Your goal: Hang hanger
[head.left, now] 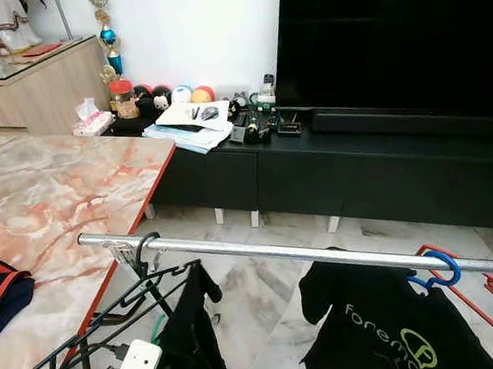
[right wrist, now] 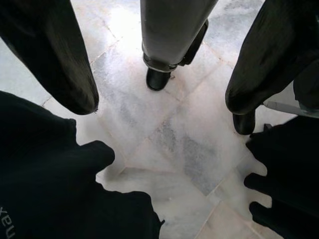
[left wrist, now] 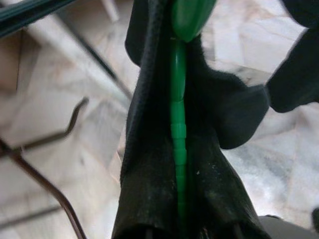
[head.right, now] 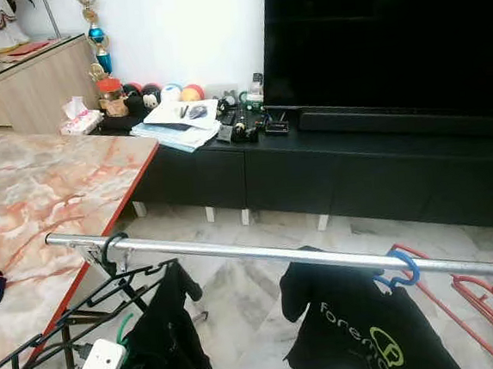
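The left gripper (left wrist: pixel 179 219) is clamped on a green hanger (left wrist: pixel 178 124) wrapped in a black garment (head.left: pixel 190 327), low under the rail (head.left: pixel 261 252). The right gripper's (right wrist: pixel 159 64) fingers hang apart. The loose cloth could snag a black hanger (head.left: pixel 140 254) already hooked there.

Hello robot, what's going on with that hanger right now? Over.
Left claw shut on green hanger carrying black garment. Right claw open over floor. Hanger below the rail, not hooked. Black hanger, blue hanger already on rail.
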Controlling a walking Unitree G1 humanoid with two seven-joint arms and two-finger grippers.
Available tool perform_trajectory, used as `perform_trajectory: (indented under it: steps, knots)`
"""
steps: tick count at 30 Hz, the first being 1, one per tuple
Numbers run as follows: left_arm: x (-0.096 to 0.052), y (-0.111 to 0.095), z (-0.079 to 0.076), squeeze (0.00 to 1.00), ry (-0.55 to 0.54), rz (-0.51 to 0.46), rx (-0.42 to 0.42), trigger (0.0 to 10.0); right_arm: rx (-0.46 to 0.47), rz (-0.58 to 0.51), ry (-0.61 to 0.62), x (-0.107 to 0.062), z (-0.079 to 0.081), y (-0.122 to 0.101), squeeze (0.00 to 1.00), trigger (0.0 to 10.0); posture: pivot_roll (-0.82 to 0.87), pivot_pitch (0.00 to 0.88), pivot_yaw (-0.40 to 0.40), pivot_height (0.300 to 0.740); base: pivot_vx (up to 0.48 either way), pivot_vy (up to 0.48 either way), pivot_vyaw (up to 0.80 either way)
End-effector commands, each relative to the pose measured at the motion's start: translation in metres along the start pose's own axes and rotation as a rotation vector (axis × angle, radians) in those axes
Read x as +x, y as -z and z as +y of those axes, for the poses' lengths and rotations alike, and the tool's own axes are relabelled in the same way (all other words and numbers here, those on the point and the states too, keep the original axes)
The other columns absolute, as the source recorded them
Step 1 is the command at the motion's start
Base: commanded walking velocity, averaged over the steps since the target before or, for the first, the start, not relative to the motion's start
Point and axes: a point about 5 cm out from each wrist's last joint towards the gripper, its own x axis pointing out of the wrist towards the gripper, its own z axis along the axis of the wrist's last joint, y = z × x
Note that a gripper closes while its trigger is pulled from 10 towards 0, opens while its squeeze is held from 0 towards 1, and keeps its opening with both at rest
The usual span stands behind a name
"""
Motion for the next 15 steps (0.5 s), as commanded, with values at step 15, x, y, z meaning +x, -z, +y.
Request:
perform_trajectory:
  steps: [15]
  knots:
    - [-0.017, -0.010, -0.007, 0.00, 0.126, -0.044, 0.098, 10.0, -0.035, 0.001, -0.011, 0.000, 0.001, -0.004, 0.00, 10.0, 0.16, 0.004, -0.005, 0.740, 0.000, 0.000, 0.00]
